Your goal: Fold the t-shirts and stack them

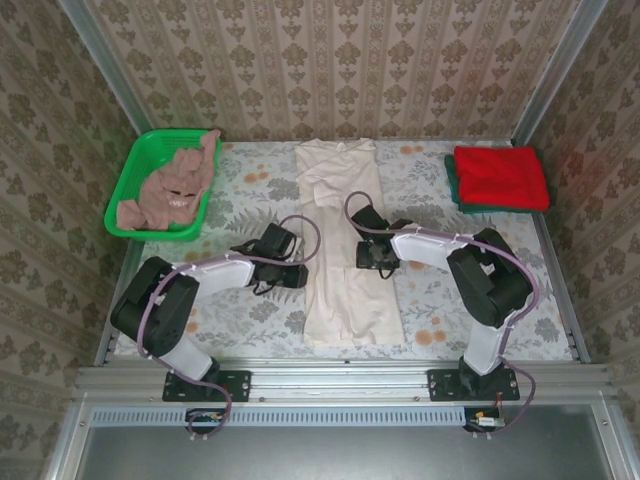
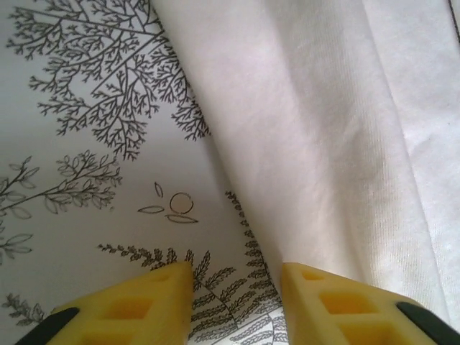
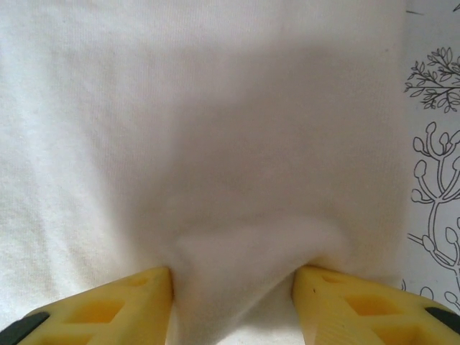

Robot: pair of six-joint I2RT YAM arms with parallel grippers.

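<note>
The cream t-shirt lies as a long narrow strip down the middle of the table. My left gripper sits low at its left edge; in the left wrist view the gripper is open, with bare tablecloth between the yellow fingers and the cream cloth by the right finger. My right gripper is at the strip's right edge, and the gripper stands open with a raised hump of cream cloth between its fingers. The folded red shirt rests on the dark green one at the back right.
A green mesh basket at the back left holds the crumpled pink-brown shirt. A floral tablecloth covers the table. Patterned walls close in the back and sides. A metal rail runs along the near edge.
</note>
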